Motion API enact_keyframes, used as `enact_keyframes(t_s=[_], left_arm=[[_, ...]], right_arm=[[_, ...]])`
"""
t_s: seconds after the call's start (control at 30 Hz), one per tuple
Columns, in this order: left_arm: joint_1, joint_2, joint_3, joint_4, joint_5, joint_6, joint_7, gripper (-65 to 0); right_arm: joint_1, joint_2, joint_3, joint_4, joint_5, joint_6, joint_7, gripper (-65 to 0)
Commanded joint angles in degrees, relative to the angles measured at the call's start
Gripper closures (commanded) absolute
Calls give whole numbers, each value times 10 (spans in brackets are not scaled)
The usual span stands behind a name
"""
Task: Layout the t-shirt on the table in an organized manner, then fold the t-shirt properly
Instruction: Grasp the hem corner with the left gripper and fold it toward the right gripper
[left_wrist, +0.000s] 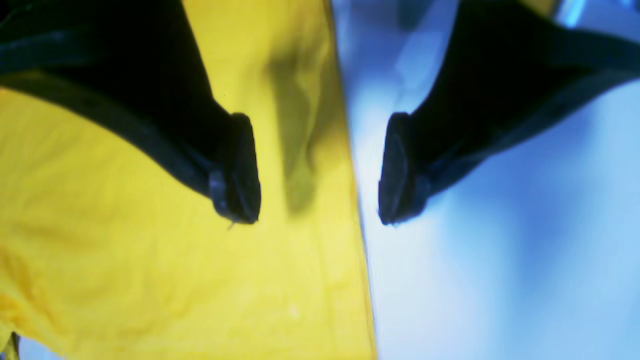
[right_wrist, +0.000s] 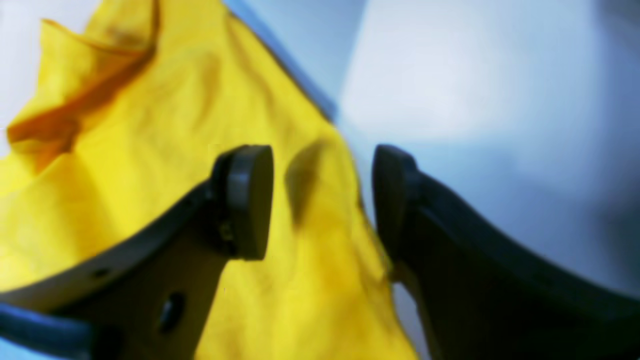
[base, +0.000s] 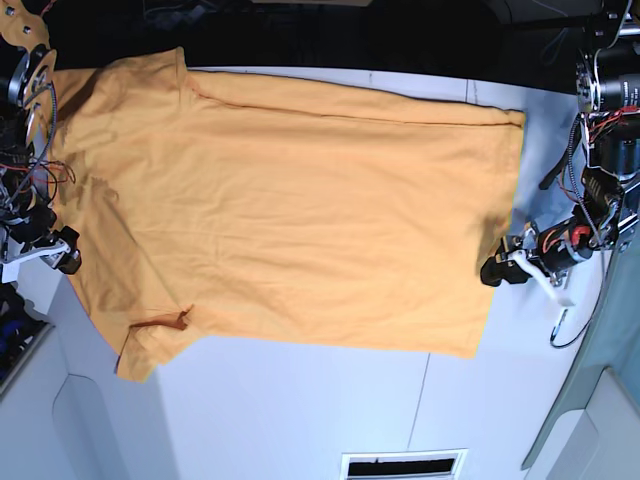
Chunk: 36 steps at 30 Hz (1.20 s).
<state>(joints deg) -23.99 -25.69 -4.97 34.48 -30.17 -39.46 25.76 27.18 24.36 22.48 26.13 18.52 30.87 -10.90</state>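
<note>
Both grippers had their fingers spread apart, nothing pinched. The left gripper (left_wrist: 320, 170) straddled the t-shirt (base: 290, 210) hem edge on the table (base: 300, 400). The right gripper (right_wrist: 322, 200) sat the same way over the opposite edge.

Nothing here can be read: the t-shirt (base: 290, 210) shows only plain orange cloth, and the table (base: 300, 410) carries no label or number.

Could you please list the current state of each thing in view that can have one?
t-shirt: spread flat on the table, unfolded, one sleeve corner turned up.
left gripper: open, straddling the shirt's edge.
right gripper: open, straddling the shirt's edge, holding nothing.
table: bears the shirt.
</note>
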Motion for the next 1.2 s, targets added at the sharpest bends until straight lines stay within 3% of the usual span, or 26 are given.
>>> enact_keyframes(t_s=[0.0, 0.1, 0.17, 0.23, 0.3, 0.4, 0.43, 0.63, 0.8, 1.0, 1.17], left_arm=[[-22, -2, -2, -13, 0, -5, -15, -405], [-36, 19, -2, -42, 22, 19, -18, -404], [-36, 31, -2, -42, 44, 52, -18, -403], [-36, 36, -2, -42, 59, 65, -18, -362], [-35, 36, -2, -42, 67, 62, -17, -239], [-35, 33, -2, -42, 82, 20, -10, 0], [-35, 30, -2, -40, 81, 3, -3, 0], [-26, -3, -2, 50, -42, -5, 129, 0], [14, -51, -2, 178, -171, -5, 228, 0], [84, -96, -2, 273, -263, -5, 289, 0], [137, -104, -2, 291, -279, -5, 296, 0]], right_arm=[[9, 2, 0, 4, -1, 10, -11, -319], [9, -8, 0, 4, -1, 20, -16, -319], [9, -14, 0, 4, -1, 20, -17, -316], [9, -16, 0, 4, -1, 21, -19, -316], [9, -14, 0, 5, -2, 22, -26, -275], [9, -12, 0, 15, -19, 24, -34, -80], [9, -12, 0, 20, -20, 24, -41, -3], [-6, -7, 0, 126, -3, 23, -123, 0], [-90, 17, 1, 281, 56, 23, -168, 0], [-206, 51, 12, 427, 105, 20, -213, 0], [-282, 54, 56, 464, 120, 19, -212, 0]])
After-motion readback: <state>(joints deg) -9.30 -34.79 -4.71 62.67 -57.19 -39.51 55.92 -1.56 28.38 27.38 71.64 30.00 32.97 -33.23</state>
